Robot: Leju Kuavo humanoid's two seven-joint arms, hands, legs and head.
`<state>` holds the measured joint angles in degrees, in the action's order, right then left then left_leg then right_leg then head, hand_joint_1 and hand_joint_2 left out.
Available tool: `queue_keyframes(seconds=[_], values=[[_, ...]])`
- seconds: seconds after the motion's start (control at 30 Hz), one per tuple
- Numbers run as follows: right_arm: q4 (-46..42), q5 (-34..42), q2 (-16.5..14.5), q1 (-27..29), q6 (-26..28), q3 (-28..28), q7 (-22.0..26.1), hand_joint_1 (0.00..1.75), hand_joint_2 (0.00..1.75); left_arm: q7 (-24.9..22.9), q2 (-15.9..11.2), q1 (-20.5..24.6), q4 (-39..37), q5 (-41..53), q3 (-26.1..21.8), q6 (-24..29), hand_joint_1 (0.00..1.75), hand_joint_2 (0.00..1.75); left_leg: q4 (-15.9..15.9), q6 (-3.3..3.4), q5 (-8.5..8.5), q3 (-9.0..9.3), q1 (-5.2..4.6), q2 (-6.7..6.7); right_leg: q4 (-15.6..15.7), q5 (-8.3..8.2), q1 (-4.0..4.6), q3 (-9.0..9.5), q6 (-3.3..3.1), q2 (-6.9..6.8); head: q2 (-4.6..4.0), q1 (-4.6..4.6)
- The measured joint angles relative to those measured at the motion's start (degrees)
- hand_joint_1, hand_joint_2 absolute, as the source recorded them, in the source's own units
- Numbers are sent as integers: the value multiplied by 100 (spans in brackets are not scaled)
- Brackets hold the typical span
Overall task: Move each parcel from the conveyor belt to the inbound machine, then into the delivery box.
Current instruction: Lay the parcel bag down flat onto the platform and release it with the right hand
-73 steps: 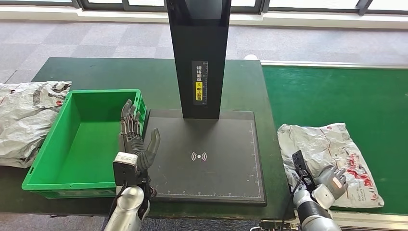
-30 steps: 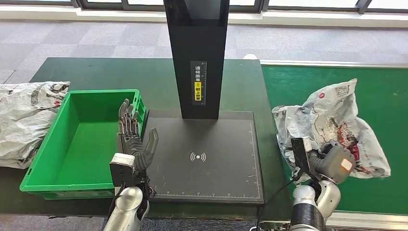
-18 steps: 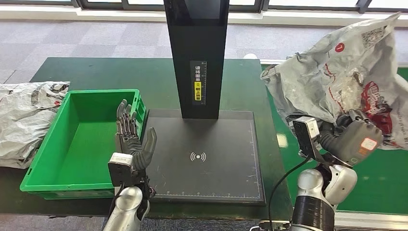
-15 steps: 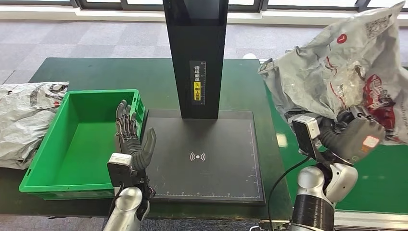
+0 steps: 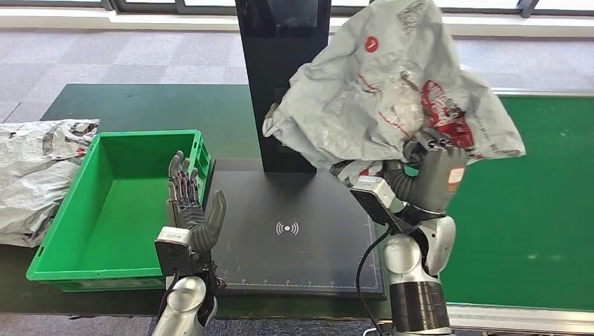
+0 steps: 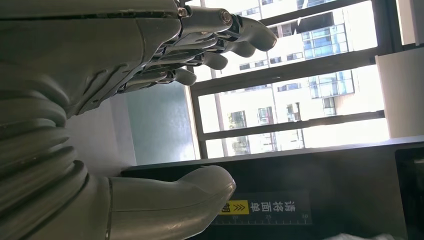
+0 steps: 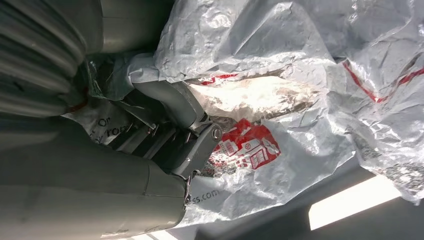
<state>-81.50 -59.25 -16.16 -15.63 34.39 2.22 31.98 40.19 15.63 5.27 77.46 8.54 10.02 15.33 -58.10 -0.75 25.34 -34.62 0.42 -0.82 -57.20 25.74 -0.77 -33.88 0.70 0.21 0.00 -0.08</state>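
On the tabletop (image 5: 140, 105) at your left, the green delivery box (image 5: 112, 203) holds no parcel, and another crumpled grey bag (image 5: 35, 171) lies just outside its far-left wall; your left hand (image 5: 190, 210) stands upright at the box's right rim, fingers apart, holding nothing. Above the inbound machine (image 5: 294, 224), your right hand (image 5: 427, 175) grips the grey parcel (image 5: 385, 91) at its lower edge; the parcel billows up and leftward from the hand, its long axis slanting, covering part of the machine's black column (image 5: 270, 70).

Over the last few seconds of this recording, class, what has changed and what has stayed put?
The right hand gripped the grey parcel, lifted it off the conveyor belt and carried it left over the inbound machine. The left hand, green box and other parcel stayed.
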Motion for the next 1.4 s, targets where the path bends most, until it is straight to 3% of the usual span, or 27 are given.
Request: queue_keyframes(seconds=[0.23, 0.6, 0.63, 0.77, 0.9, 1.03, 1.4], values=[[590, -20, 26, 31, -204, 525, -220, 175, 175, 0, 0, 4, -7, 20, -1, -75, 0, 175, 0, -1, 0, 0, 1, 0, 0, 1, 1, 0, -2, -1, 0, 1], [1075, -143, 33, 31, -410, 793, -440, 175, 175, 0, 0, 11, -33, 16, -2, -75, 0, 175, 0, -3, 2, 0, 1, 0, 0, 1, 1, -1, -2, 0, 0, 1], [1142, -174, 33, 26, -461, 811, -517, 168, 175, 0, 0, 12, -38, 14, -2, -75, 0, 175, 0, -3, 2, 0, 1, 0, 0, 1, 1, -1, -2, 0, 0, 1], [1479, -272, 35, 3, -528, 831, -844, 4, 175, 0, 0, 11, -47, 9, -2, -62, 0, 175, 0, -3, 2, 0, 1, -1, 0, 1, 1, -1, -2, -1, 0, 1], [1788, -307, 44, -10, -334, 814, -1036, 0, 175, 0, 0, 9, -56, 9, -2, -45, 0, 175, 0, -3, 2, 0, 1, 0, 0, 1, 1, -1, -2, 0, 0, 1], [1989, -257, 49, -11, -303, 783, -1069, 0, 0, 0, 0, 9, -57, 10, -1, -5, 0, 175, 0, -3, 2, 0, 1, 0, 0, 1, 1, -2, -2, 0, 0, 1], [2144, -199, 55, 3, -323, 677, -1155, 0, 0, 0, 0, 8, -59, 12, -1, 36, 0, 175, 0, -3, 2, 0, 1, 1, 0, 1, 1, -3, -2, 1, 0, 1]])
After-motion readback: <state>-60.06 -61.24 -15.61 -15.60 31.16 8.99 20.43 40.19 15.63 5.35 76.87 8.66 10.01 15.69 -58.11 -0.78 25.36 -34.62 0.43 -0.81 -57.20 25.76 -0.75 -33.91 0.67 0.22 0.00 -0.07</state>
